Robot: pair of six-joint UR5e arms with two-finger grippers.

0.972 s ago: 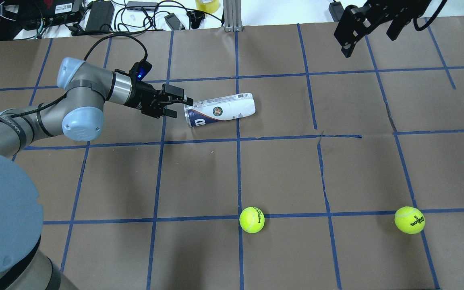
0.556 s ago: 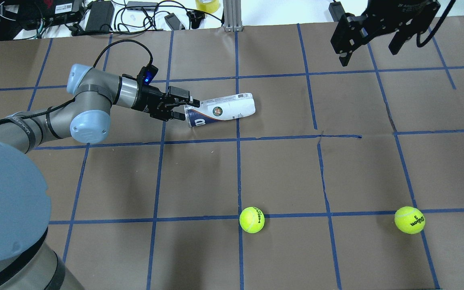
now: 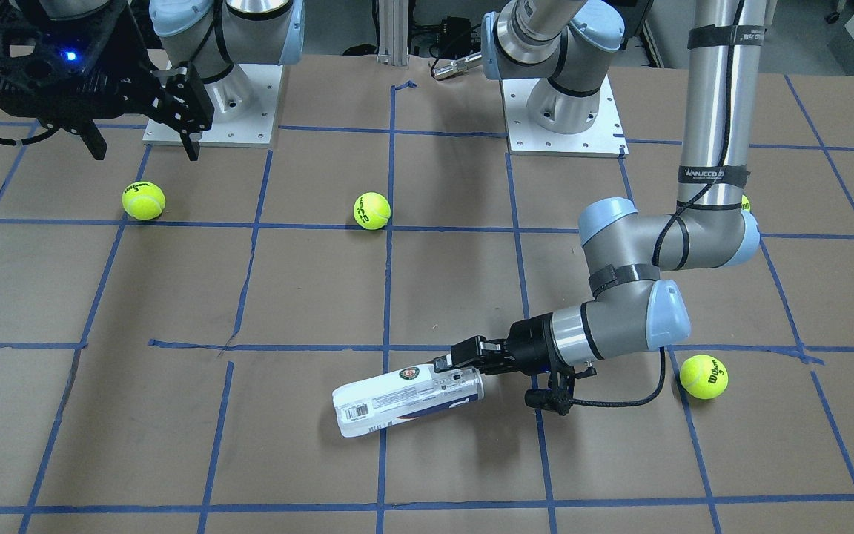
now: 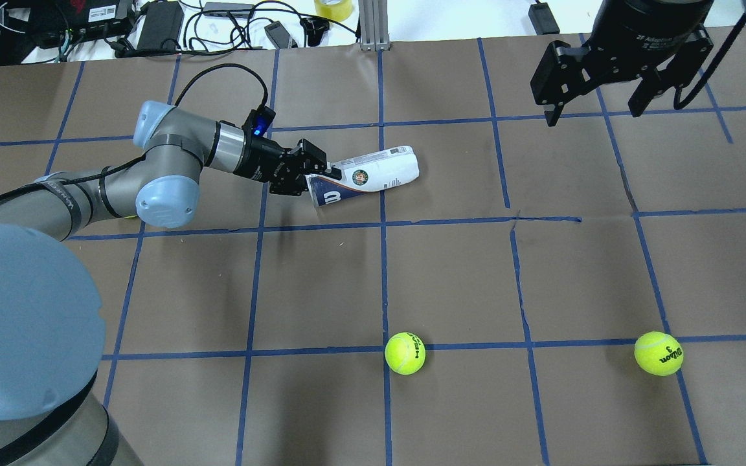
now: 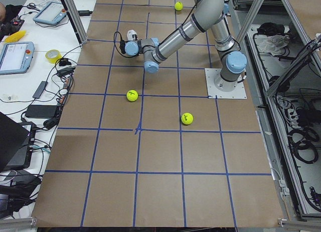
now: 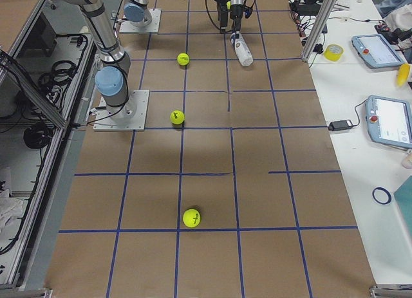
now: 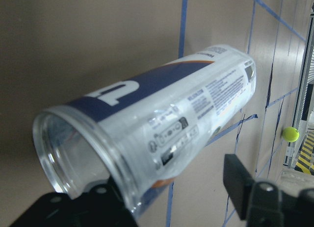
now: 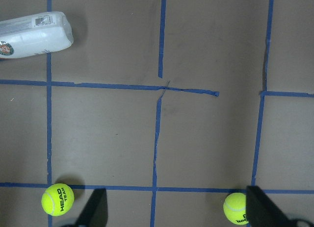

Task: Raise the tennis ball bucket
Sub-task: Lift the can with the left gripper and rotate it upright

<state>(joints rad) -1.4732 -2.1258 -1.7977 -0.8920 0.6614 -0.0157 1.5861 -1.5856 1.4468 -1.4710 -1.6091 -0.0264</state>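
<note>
The tennis ball bucket [image 4: 373,173] is a clear can with a white and navy label. It lies on its side on the brown table, open end toward my left arm, and shows in the front view [image 3: 397,400] and the left wrist view [image 7: 186,99]. My left gripper [image 4: 316,181] is open at that open end. One finger [image 7: 93,205] touches the rim and the other finger [image 7: 240,188] stands apart beside the can. My right gripper [image 4: 596,107] is open and empty, raised over the far right of the table, also in the front view [image 3: 141,148].
Loose tennis balls lie near the front at the middle [image 4: 405,353] and right [image 4: 658,353]. Another ball [image 3: 703,376] lies beside my left forearm. Cables and devices [image 4: 159,26] line the far table edge. Blue tape forms a grid on the paper.
My left gripper has moved right onto the can's open end, and the can has shifted slightly right and turned. My right gripper has drifted a little lower in the overhead view.
</note>
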